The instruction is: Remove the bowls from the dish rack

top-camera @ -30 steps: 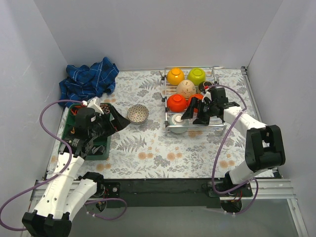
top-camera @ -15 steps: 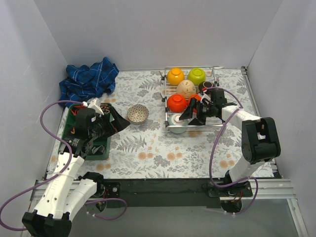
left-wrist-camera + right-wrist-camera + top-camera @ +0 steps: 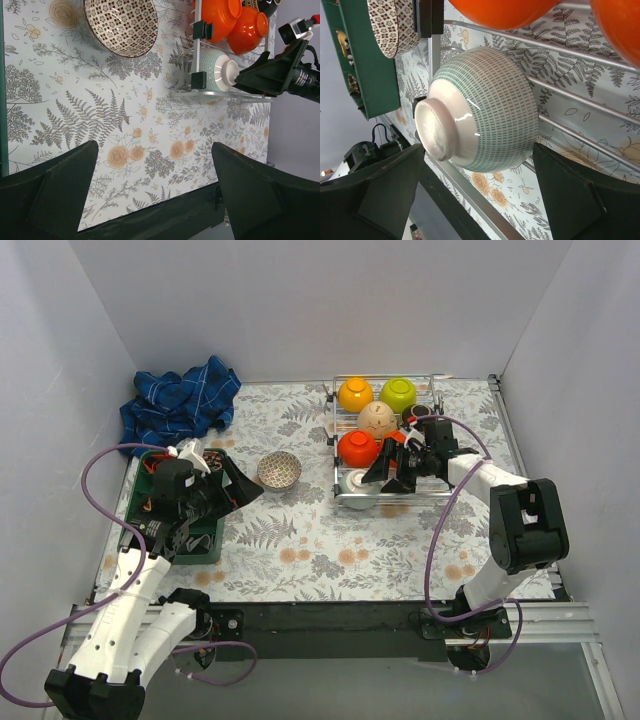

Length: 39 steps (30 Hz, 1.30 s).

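Pale blue-green glaze fills the right wrist view. The pale blue-green bowl (image 3: 485,110) is seen lying on its side on the wires of the dish rack (image 3: 420,502), with its foot ring turned to 9 o'clock of that view. It is framed by the two fingers of the right gripper (image 3: 378,478), which are spread wide, and no contact with the bowl can be seen.

Compared with one second ago, the right forearm has been drawn in. The gripper has been carried a little toward 9 o'clock in the top view, up to this bowl at the 7 o'clock corner of the rack. During the last half second almost no motion is noticed. The approach is therefore judged to be finished, and closing the fingers on the bowl is probably what is needed next.

Six more bowls are counted in the rack:
- the orange-yellow bowl (image 3: 355,393)
- the lime green bowl (image 3: 398,392)
- the speckled beige bowl (image 3: 377,418)
- the dark brown bowl (image 3: 418,415)
- the two red-orange bowls (image 3: 357,447)

The white patterned bowl (image 3: 279,470) is found upright on the table (image 3: 300,540), at 9 o'clock from the rack and apart from it. The left gripper (image 3: 154,150) is held open and empty over the table at 7 o'clock from that bowl, and its place has not changed.

With one bowl of eight outside the rack, the task is judged to be at an early stage. A slip on the glossy round wall is considered possible.
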Each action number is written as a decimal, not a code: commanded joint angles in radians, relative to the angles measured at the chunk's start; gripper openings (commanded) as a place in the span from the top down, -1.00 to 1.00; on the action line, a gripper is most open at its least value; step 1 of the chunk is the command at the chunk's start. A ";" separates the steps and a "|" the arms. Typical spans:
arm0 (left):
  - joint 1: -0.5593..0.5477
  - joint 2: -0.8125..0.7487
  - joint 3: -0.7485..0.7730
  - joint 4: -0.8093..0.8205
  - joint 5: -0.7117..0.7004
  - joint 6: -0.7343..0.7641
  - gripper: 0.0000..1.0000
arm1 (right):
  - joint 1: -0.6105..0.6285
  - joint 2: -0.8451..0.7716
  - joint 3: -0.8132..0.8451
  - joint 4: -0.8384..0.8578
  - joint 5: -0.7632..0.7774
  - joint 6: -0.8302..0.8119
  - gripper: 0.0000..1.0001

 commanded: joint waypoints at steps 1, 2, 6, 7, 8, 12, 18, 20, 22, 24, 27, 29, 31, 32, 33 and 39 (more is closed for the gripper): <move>0.001 -0.012 -0.005 -0.015 -0.001 0.012 -0.96 | -0.005 -0.037 0.001 0.012 0.162 -0.074 -0.96; 0.001 -0.012 -0.007 -0.015 -0.001 0.012 -0.96 | -0.005 -0.046 -0.001 0.009 0.189 -0.079 -0.94; 0.001 -0.012 -0.007 -0.017 0.003 0.011 -0.96 | -0.005 -0.094 -0.001 -0.022 0.289 -0.087 -0.90; 0.001 -0.012 -0.007 -0.018 0.003 0.012 -0.96 | -0.005 -0.100 0.001 -0.029 0.307 -0.090 -0.89; 0.001 -0.012 -0.007 -0.018 0.005 0.012 -0.96 | -0.005 -0.106 0.004 -0.033 0.329 -0.096 -0.89; 0.001 -0.009 -0.007 -0.023 0.005 0.014 -0.96 | -0.004 -0.111 0.016 -0.023 0.274 -0.099 -0.88; 0.001 -0.006 -0.002 -0.023 0.008 0.012 -0.96 | -0.004 -0.079 0.033 0.000 0.191 -0.091 -0.90; 0.001 -0.005 -0.002 -0.023 0.010 0.015 -0.96 | -0.002 -0.062 0.041 0.004 0.151 -0.091 -0.90; 0.001 -0.003 0.001 -0.023 0.010 0.015 -0.96 | -0.002 -0.039 0.041 0.012 0.127 -0.088 -0.90; 0.001 -0.001 0.002 -0.026 0.011 0.017 -0.96 | -0.002 -0.023 0.033 0.019 0.119 -0.087 -0.90; 0.001 0.000 0.001 -0.025 0.013 0.015 -0.96 | -0.002 -0.002 0.022 0.030 0.119 -0.085 -0.90; 0.001 0.000 -0.001 -0.026 0.014 0.017 -0.96 | -0.002 0.010 0.016 0.046 0.098 -0.079 -0.90; 0.001 0.002 -0.001 -0.028 0.014 0.017 -0.97 | -0.002 0.021 0.007 0.055 0.087 -0.070 -0.90; 0.001 0.002 -0.001 -0.026 0.013 0.017 -0.96 | -0.002 0.021 0.001 0.061 0.085 -0.068 -0.90; 0.001 0.002 -0.002 -0.028 0.014 0.017 -0.96 | -0.002 0.023 -0.002 0.061 0.087 -0.056 -0.90; 0.001 0.005 -0.001 -0.023 0.014 0.018 -0.96 | -0.002 0.011 -0.022 0.033 0.113 -0.018 -0.89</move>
